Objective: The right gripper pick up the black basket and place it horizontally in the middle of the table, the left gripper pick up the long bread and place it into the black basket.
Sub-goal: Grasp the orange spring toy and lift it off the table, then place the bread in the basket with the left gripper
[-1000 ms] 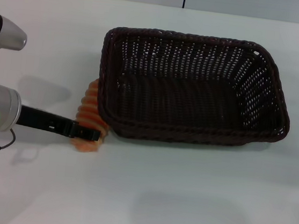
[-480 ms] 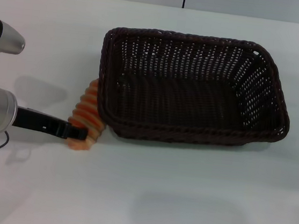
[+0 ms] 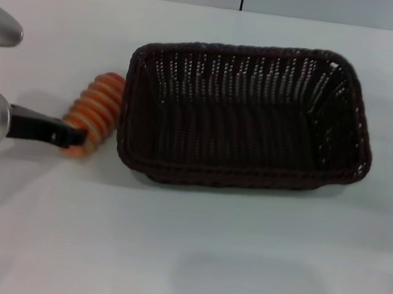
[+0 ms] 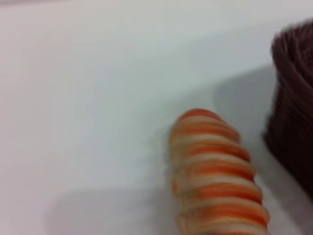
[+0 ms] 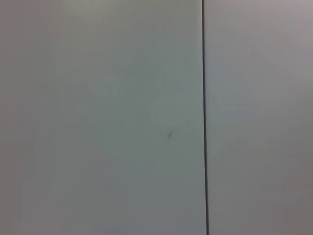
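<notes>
The black basket [image 3: 246, 117] is a big box shape made of dark woven wicker with a braided rim and holes in its sloping sides. It lies flat on the smooth white table [image 3: 191, 260]. The long bread [image 3: 94, 113] is bumpy with orange and cream stripes, just beside the basket's left end. The left gripper [image 3: 70, 136] has its thin black finger closed on the bread's near end.
</notes>
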Controlling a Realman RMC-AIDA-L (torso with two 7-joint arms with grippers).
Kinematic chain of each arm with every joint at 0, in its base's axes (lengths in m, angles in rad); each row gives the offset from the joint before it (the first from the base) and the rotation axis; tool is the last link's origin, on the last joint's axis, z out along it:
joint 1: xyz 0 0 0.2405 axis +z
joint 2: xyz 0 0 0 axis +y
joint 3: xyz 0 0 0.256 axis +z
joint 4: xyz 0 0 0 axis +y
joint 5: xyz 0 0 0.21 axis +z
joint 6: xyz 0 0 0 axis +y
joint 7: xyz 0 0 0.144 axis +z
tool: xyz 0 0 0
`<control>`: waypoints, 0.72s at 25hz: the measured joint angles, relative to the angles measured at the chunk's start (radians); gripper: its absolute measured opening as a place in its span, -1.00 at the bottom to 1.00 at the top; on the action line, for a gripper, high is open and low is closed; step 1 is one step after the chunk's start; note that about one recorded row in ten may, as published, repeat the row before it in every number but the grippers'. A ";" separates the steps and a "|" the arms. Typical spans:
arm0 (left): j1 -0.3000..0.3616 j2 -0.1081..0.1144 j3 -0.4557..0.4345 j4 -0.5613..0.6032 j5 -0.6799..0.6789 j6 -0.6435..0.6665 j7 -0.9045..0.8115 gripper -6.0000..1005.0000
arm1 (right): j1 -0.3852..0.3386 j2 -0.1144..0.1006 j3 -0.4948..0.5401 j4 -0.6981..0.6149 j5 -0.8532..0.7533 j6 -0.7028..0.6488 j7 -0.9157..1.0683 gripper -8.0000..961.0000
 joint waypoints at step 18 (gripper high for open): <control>-0.022 0.007 -0.182 -0.211 -0.088 -0.065 0.095 -0.32 | -0.030 0.002 -0.001 -0.039 -0.002 0.000 0.000 -0.33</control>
